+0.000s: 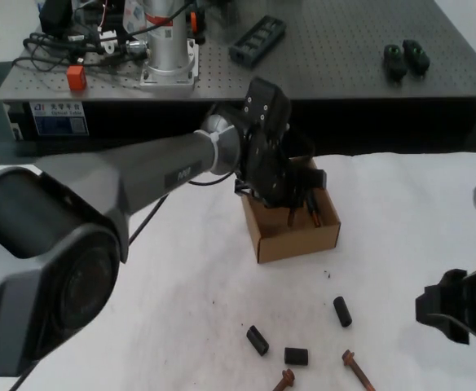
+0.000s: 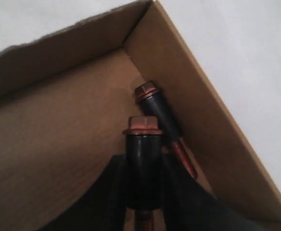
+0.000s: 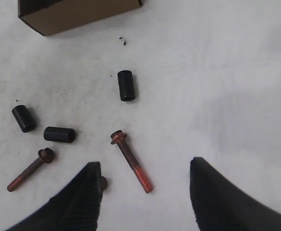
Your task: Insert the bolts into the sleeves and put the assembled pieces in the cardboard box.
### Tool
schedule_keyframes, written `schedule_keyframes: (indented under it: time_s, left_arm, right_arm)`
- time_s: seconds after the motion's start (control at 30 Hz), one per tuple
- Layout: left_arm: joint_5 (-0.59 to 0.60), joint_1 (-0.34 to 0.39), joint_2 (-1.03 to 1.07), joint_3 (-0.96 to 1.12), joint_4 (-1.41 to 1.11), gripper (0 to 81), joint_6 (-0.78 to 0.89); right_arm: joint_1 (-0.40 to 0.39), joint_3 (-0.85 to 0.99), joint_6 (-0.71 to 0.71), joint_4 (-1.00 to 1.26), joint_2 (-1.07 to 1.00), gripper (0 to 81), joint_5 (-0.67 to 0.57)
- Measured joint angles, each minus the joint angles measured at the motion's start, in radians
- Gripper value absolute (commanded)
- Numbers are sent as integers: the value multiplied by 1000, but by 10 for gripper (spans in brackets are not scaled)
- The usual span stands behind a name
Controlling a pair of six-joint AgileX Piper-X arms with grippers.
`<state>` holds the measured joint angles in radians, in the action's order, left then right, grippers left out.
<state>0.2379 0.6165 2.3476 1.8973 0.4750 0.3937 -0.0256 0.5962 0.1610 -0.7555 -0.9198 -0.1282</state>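
Progress looked a little under half made. One assembled piece (image 2: 162, 113) already lay in the cardboard box (image 2: 203, 110), against its wall. The left gripper (image 2: 143, 192), down inside the box, was clamped on the sleeve of a second assembled piece (image 2: 143, 154), not yet released. At about five o'clock from the box, three loose sleeves (image 3: 59, 134) and at least two bolts (image 3: 131, 161) lay unjoined on the white cloth (image 3: 227, 72) beneath the right gripper (image 3: 144, 166), which was spread wide and held nothing.

Left arm (image 1: 148, 179) — grey tube, silver collar, black wrist block, black cable. Right fingers (image 3: 78, 202) — matte black, tapered.
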Motion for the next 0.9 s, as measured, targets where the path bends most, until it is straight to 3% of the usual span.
schedule_keyframes:
  time_s: [0.13, 0.2, 0.37, 0.6, 0.7, 0.9]
  left_arm:
    - [28, 0, 0, 0, 0, 214, 13]
    - [58, 0, 0, 7, 0, 237, 15]
    - [113, 0, 0, 24, 1, 237, 20]
    - [146, -22, -96, 26, 84, 237, 14]
    - [138, -41, -164, 28, 174, 237, -33]
    - [111, -54, -286, -41, 284, 237, -196]
  right_arm:
    - [0, 0, -27, 14, -41, 407, 0]
    - [0, 3, -58, 19, -89, 407, -6]
    - [-24, 20, -137, 18, -210, 402, -8]
    - [-134, 78, -207, 59, -408, 354, 9]
    - [-205, 132, -241, 75, -542, 354, 63]
    - [-237, 176, -268, 71, -678, 326, 136]
